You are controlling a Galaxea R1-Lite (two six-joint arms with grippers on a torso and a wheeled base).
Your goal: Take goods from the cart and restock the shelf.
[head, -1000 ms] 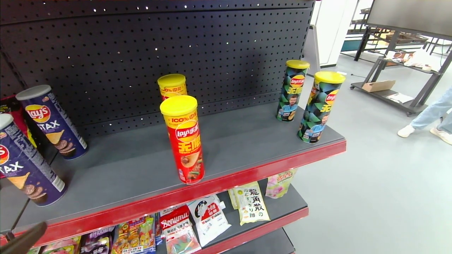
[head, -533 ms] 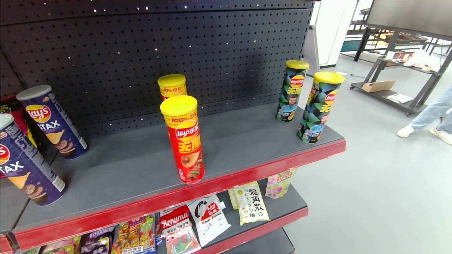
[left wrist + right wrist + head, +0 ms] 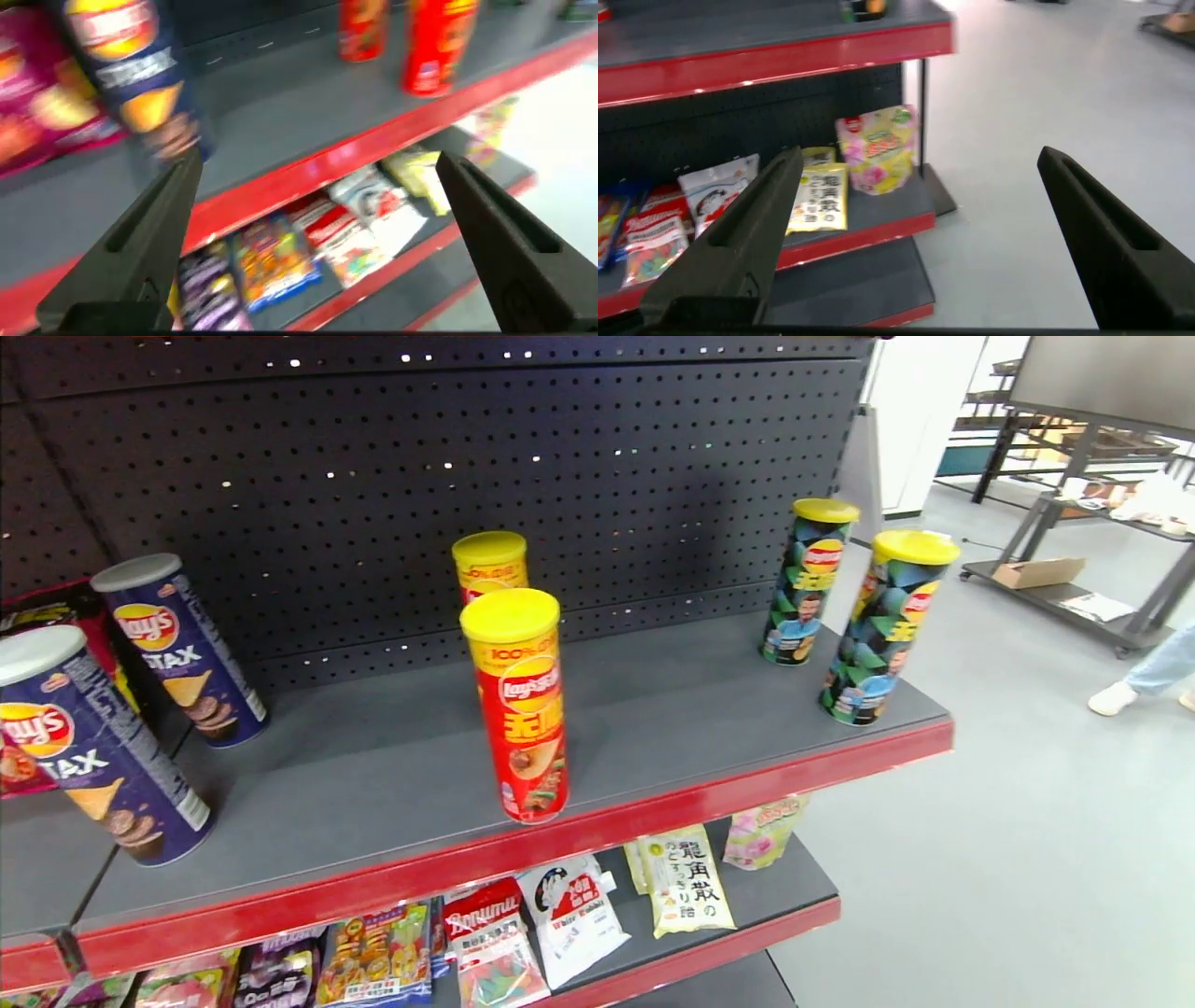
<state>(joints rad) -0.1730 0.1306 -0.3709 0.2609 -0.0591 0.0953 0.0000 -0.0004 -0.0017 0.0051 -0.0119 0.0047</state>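
Observation:
The grey shelf (image 3: 392, 775) with a red front lip carries upright chip cans. Two red cans with yellow lids stand mid-shelf, one at the front (image 3: 518, 705) and one behind it (image 3: 489, 563). Two dark patterned cans (image 3: 885, 625) (image 3: 808, 581) stand at the right end. Two blue cans (image 3: 89, 742) (image 3: 182, 649) stand at the left. My left gripper (image 3: 318, 215) hangs open and empty below the shelf lip, facing a blue can (image 3: 140, 75) and the red cans (image 3: 434, 42). My right gripper (image 3: 915, 224) is open and empty, low by the shelf's right end.
Snack bags (image 3: 523, 933) fill the lower shelf; the same bags (image 3: 817, 201) show in the right wrist view. Open grey floor (image 3: 1027, 849) lies to the right. A metal rack (image 3: 1092, 579) stands at the far right, with a person's foot (image 3: 1111, 698) near it.
The head view has shifted, so the whole shelf sits further right in the picture. A dark gripper tip at the lower left corner one second ago has left the head view.

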